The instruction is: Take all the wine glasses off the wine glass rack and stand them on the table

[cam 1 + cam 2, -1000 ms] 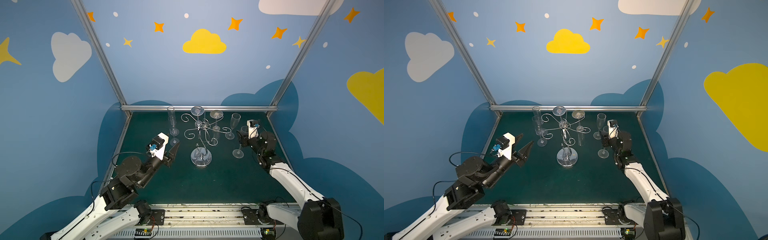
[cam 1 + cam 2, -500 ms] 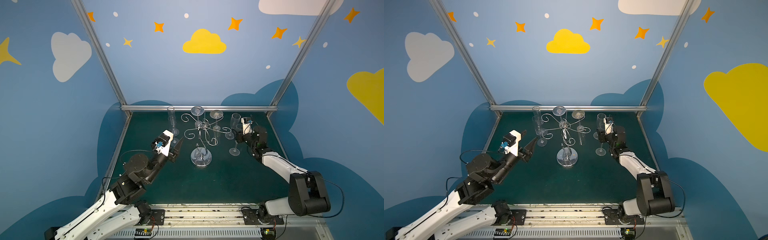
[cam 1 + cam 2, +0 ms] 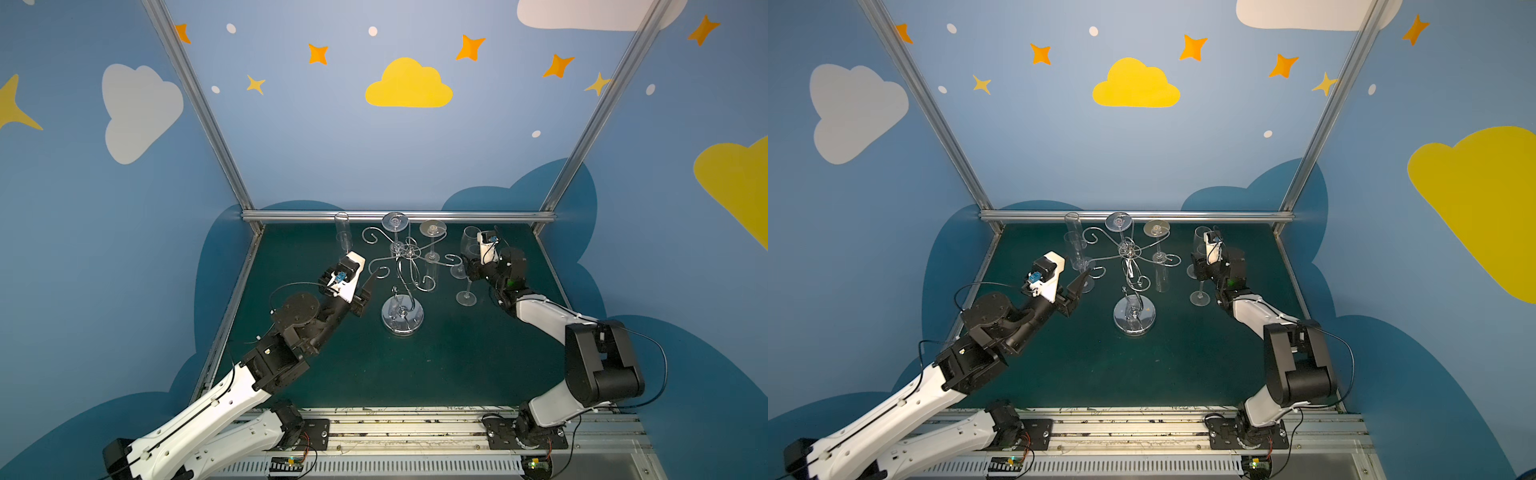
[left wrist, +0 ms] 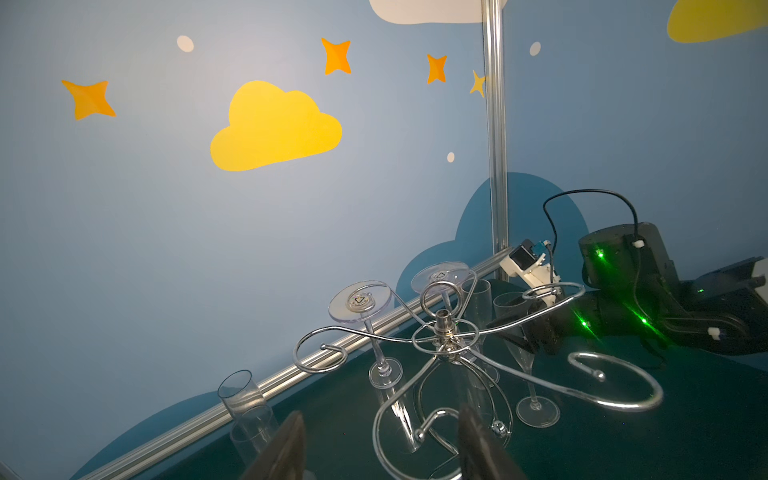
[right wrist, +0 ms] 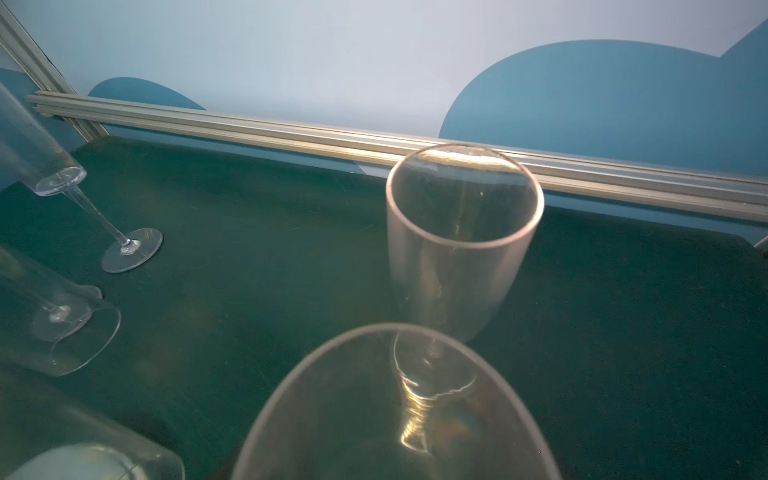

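Note:
The wine glass rack (image 3: 409, 251) (image 3: 1127, 249) (image 4: 442, 328) is a silver wire stand with scroll arms on a round shiny base, mid-table. Two wine glasses hang upside down from its far arms, feet up (image 3: 395, 221) (image 3: 432, 228) (image 4: 360, 300). My left gripper (image 3: 370, 291) (image 3: 1077, 291) (image 4: 382, 457) is open just left of the rack, nothing between its fingers (image 4: 286, 449). My right gripper (image 3: 473, 270) (image 3: 1202, 270) is shut on the bowl of an upright wine glass (image 3: 468, 245) (image 5: 415, 415) right of the rack, its foot low by the mat. Its fingers are hidden in the right wrist view.
A clear flute (image 3: 343, 232) (image 4: 245, 399) stands at the back left of the green mat (image 3: 457, 365). Another upright glass (image 5: 461, 232) stands just behind the held one. An aluminium rail (image 3: 399, 216) and blue walls close the back and sides.
My left gripper has advanced rightward toward the rack. The right arm has raised its elbow and carried its glass slightly left and back.

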Available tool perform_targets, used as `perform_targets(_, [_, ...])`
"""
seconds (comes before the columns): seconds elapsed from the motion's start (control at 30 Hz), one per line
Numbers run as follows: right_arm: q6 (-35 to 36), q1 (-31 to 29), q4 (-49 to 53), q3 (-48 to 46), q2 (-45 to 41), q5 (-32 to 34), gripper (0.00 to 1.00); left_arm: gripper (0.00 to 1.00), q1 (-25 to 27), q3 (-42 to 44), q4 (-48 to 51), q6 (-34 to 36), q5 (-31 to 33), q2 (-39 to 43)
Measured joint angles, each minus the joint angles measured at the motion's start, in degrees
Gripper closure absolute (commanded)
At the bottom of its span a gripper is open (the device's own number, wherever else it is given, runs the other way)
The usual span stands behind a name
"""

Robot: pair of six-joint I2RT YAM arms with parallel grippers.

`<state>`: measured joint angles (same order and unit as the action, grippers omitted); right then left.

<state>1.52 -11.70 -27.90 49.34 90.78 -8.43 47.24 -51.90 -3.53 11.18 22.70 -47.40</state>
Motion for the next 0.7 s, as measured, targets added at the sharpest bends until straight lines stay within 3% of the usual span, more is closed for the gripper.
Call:
perform_targets(0.3, [0.7, 0.0, -1.5, 0.5, 1.2, -0.6, 0.59, 0.41, -1.7, 0.0, -0.1, -1.1, -0.9, 0.0])
perform_targets(0.47, [0.3, 0.0, -1.4, 0.5, 1.2, -0.6, 0.43, 0.4, -2.4, 0.0, -0.2, -1.4, -1.6, 0.8])
perform_targets(0.7, [-0.2, 0.0, -0.1, -0.3, 1.0, -0.2, 0.31, 0.38, -3.0, 0.1, -0.2, -1.8, -2.2, 1.7])
